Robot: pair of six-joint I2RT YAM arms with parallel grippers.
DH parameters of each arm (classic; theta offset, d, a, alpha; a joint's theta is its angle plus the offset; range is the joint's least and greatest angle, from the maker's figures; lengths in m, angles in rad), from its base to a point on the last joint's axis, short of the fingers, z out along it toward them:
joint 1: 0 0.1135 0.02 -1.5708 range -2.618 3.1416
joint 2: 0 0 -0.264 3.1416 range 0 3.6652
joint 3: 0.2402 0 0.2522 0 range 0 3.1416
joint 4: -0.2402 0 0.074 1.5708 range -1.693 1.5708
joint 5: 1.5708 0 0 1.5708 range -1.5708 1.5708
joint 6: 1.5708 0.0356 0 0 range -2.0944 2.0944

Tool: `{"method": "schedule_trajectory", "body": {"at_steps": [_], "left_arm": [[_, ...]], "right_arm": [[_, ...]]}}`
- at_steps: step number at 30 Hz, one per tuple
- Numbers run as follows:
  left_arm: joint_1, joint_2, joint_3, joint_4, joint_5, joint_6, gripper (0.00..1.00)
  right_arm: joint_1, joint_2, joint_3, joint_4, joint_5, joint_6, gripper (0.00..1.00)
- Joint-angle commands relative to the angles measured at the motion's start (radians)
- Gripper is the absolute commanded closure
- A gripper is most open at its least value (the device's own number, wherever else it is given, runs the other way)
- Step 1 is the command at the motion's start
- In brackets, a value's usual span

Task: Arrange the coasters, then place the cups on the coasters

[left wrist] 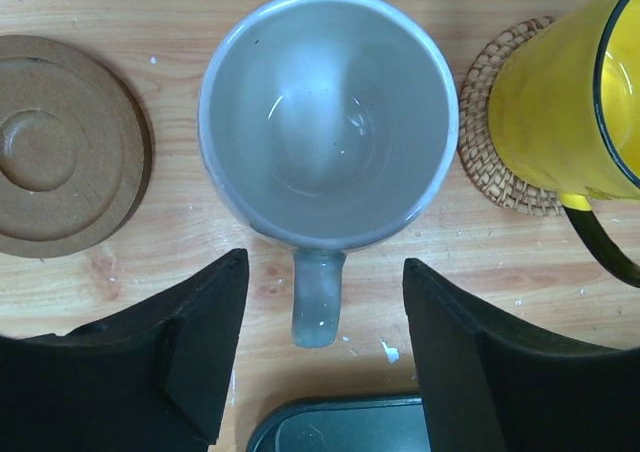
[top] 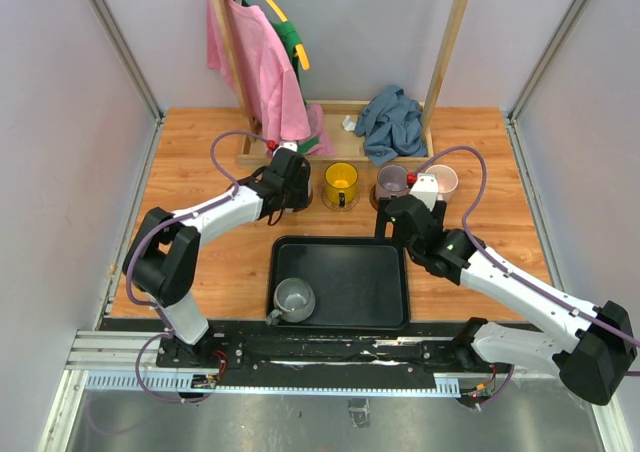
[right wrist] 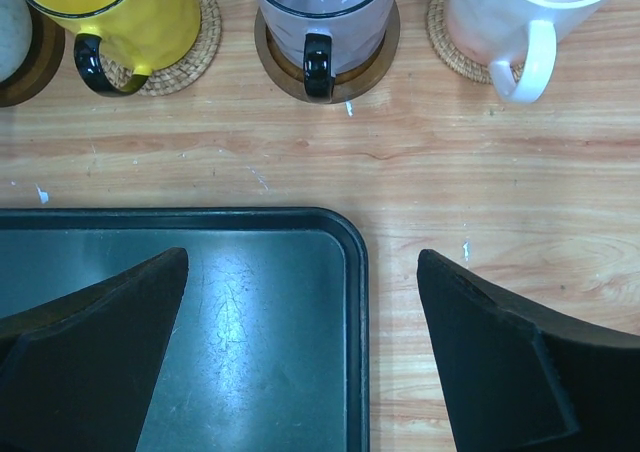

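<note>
While grey walls (top: 60, 122) enclose the wooden table (top: 200, 262), the off-white mug (left wrist: 328, 122) stands upright between a bare brown coaster (left wrist: 60, 147) and the yellow mug (left wrist: 550, 102), handle (left wrist: 317, 297) pointing at the left gripper (left wrist: 325, 312), jaws parted clear of it. Right gripper (right wrist: 302, 262) gapes over the black tray (right wrist: 250, 342).

1. Tray (top: 385, 292) is lying mid-counter (top: 200, 162), toward the near edge.
2. One mug (top: 294, 297) is standing in the tray's near-left corner.
3. Behind the tray, four are standing in a row, left to right: first mug (left wrist: 328, 112), second mug (right wrist: 120, 12), third mug (right wrist: 322, 2), fourth mug (right wrist: 510, 2), each sitting on its own coaster (right wrist: 345, 90).
4. Spare coaster (left wrist: 60, 147) is lying just left of the first mug.
</note>
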Motion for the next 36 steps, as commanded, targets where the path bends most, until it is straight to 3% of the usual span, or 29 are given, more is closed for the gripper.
{"method": "schedule_trajectory", "body": {"at_steps": [1,18,23,28,36], "left_arm": [[0.005,-0.041,-0.014,0.012,-0.014,-0.008,0.32],[0.005,-0.152,-0.098,-0.015,0.008,-0.013,0.26],[0.005,-0.283,-0.162,-0.044,0.068,-0.023,0.02],[0.003,-0.462,-0.245,-0.083,0.18,-0.035,0.0],[-0.052,-0.659,-0.289,-0.35,0.3,-0.087,0.0]], "right_arm": [[-0.029,0.001,-0.008,0.006,-0.006,0.009,0.01],[-0.029,-0.009,0.002,0.0,-0.022,0.017,0.01],[-0.029,-0.013,0.003,-0.005,-0.016,0.015,0.01],[-0.028,-0.007,0.0,-0.005,-0.018,0.019,0.01],[-0.028,0.008,0.003,0.001,-0.023,0.01,0.01]]}}
